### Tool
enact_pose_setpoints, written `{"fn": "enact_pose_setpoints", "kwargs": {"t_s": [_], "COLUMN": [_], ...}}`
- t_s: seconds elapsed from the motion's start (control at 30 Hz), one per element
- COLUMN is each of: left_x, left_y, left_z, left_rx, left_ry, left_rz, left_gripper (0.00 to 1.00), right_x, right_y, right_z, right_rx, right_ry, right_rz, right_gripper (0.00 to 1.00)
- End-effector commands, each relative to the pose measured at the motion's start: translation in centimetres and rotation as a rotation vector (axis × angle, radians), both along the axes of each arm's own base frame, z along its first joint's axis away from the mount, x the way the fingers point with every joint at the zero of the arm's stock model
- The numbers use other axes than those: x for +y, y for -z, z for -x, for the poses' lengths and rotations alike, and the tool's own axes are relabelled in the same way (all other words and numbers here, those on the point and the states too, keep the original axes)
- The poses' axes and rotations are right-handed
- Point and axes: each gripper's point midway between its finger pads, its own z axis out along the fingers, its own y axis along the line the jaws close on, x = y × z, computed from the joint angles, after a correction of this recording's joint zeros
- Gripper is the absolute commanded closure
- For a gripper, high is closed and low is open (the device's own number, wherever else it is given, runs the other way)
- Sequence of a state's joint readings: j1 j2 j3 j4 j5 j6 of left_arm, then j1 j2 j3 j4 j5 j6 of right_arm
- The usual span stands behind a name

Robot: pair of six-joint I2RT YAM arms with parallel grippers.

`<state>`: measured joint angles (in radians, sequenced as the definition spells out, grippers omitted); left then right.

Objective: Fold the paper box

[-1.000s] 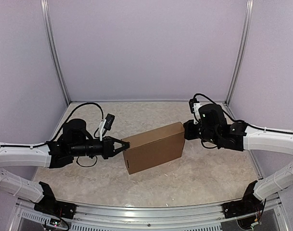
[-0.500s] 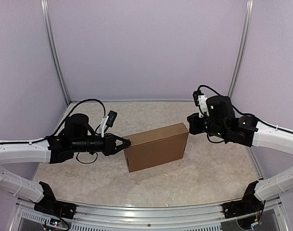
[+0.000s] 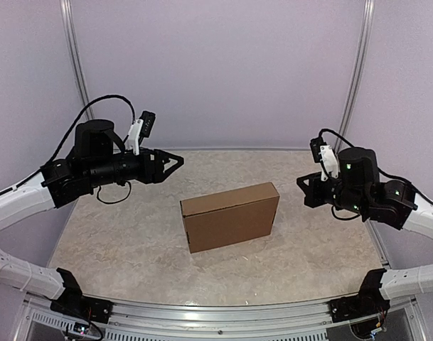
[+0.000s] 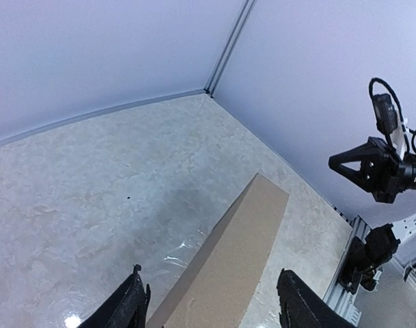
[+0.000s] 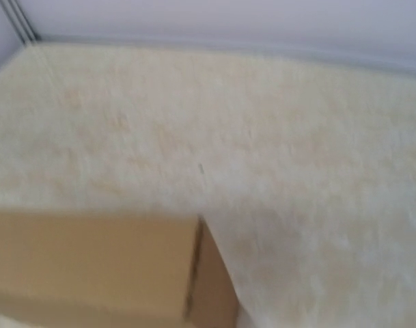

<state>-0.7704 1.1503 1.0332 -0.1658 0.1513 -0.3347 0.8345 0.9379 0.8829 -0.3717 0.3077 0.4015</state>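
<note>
The paper box (image 3: 230,217) is a closed brown cardboard box standing alone on the marbled table (image 3: 124,234), with neither gripper touching it. My left gripper (image 3: 176,161) hangs open in the air up and to the left of the box, with nothing between its fingers. In the left wrist view the box (image 4: 238,260) lies below and between the spread fingertips (image 4: 136,290). My right gripper (image 3: 301,186) is off the box's right end, its jaws drawn to a point. The right wrist view is blurred and shows a corner of the box (image 5: 91,263) but no fingers.
Pale walls with metal corner posts (image 3: 79,78) enclose the table on three sides. A metal rail (image 3: 216,312) runs along the near edge, carrying both arm bases. The right arm (image 4: 385,171) shows across the table in the left wrist view.
My left gripper has opened, let go of the box's left end and lifted up and back. My right gripper has pulled away to the right. The box stays on the table.
</note>
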Motion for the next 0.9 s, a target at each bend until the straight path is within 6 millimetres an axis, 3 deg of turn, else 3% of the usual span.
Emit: {"fn": "enact_pose_setpoints", "kwargs": {"t_s": [0.0,0.07,0.1,0.13,0.17,0.4,0.6,0.87], "left_x": [2.8,3.0,3.1,3.3,3.4,5.3,4.4,3.1], "left_y": [2.1,2.6,3.0,3.1,3.1,4.1,6.4,9.6], "left_z": [-2.7,-3.5,-3.7,-4.0,-4.2,-6.5,-7.3,-8.3], "left_rx": [0.040,0.059,0.063,0.061,0.055,0.088,0.174,0.281], "left_ry": [-0.168,-0.183,-0.192,-0.210,-0.216,-0.307,-0.241,-0.224], "left_rz": [-0.102,-0.099,-0.097,-0.096,-0.090,-0.072,-0.065,-0.106], "left_gripper": [0.31,0.24,0.18,0.06,0.02,0.01,0.02,0.09], "right_x": [-1.6,-1.8,-1.9,-2.0,-2.1,-1.3,0.8,4.0], "right_y": [5.7,7.1,7.8,8.3,9.0,14.0,17.3,19.6], "right_z": [1.8,2.3,2.6,2.8,3.0,4.1,4.5,3.8], "right_rx": [0.148,0.192,0.211,0.227,0.243,0.363,0.461,0.544], "right_ry": [0.005,0.008,0.006,0.007,0.014,0.002,-0.027,-0.053], "right_rz": [0.077,0.079,0.078,0.075,0.069,0.036,-0.055,-0.166], "right_gripper": [1.00,1.00,1.00,1.00,1.00,1.00,1.00,1.00]}}
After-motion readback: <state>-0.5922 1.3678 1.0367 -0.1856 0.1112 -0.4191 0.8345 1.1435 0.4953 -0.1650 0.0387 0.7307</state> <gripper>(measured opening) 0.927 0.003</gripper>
